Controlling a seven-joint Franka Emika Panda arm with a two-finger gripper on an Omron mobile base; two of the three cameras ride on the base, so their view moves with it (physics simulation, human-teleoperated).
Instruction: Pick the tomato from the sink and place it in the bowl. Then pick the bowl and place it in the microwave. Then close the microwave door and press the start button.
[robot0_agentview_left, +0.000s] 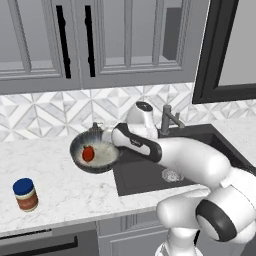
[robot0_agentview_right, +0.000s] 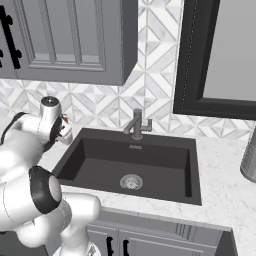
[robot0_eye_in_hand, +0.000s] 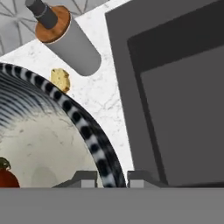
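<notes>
The jaws are closed on the rim of the bowl (robot0_agentview_left: 95, 152), one finger (robot0_eye_in_hand: 81, 178) inside the rim and the other just outside it, as the hand view shows. The gripper (robot0_eye_in_hand: 111, 179) holds the bowl above the white marble table (robot0_agentview_left: 60, 195), tilted and just left of the sink (robot0_agentview_right: 135, 167). The tomato (robot0_agentview_left: 88, 153) lies inside the bowl on its pale inner wall. A blue-lidded jar (robot0_agentview_left: 25, 194) stands on the table well apart to the front left. In the hand view a grey cylinder with a wooden top (robot0_eye_in_hand: 65, 37) and a small yellow piece (robot0_eye_in_hand: 61, 79) lie on the table beyond the bowl.
</notes>
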